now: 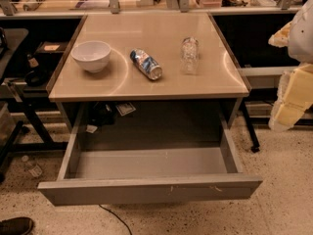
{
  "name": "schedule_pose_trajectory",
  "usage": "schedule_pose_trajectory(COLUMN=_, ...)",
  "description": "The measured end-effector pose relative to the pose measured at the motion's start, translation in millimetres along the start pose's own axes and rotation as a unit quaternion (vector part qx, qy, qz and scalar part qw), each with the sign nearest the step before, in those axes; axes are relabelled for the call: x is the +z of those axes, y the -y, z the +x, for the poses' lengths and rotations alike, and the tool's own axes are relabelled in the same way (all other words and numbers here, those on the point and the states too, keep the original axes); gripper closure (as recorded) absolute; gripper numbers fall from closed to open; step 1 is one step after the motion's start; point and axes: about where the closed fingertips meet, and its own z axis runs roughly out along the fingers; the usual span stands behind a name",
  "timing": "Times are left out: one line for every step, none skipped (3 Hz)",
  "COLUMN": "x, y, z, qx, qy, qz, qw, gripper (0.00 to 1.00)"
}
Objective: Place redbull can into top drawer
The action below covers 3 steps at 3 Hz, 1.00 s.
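The redbull can [146, 64] lies on its side in the middle of the beige tabletop [146, 84], between a white bowl and a clear plastic bottle. The top drawer [149, 189] is pulled wide open below the table's front edge, and its grey inside has a few small things at the back left. My gripper [287, 101] shows as pale yellow and white parts at the right edge of the view, beyond the table's right side. It is well apart from the can and holds nothing that I can see.
A white bowl [91, 55] stands at the left of the tabletop. A clear crinkled plastic bottle [189, 55] stands right of the can. Dark table frames and clutter sit on the left, a shelf with odds and ends runs along the back, and a shoe [15, 225] shows at bottom left.
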Motion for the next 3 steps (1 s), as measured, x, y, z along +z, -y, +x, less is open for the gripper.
schedule_pose_trajectory(x=-9.7, y=-6.4, z=-25.2, qx=-0.002, qy=-0.002, qz=-0.002, qw=1.0000, gripper=0.00)
schedule_pose_trajectory(x=-1.4, y=8.2, z=-82.3, qx=-0.024, qy=0.011, qz=-0.016, qw=0.9995, gripper=0.00)
schedule_pose_trajectory(x=-3.0, y=10.3, z=-86.1, qx=-0.026, qy=0.018, qz=-0.009, qw=0.9995, gripper=0.00)
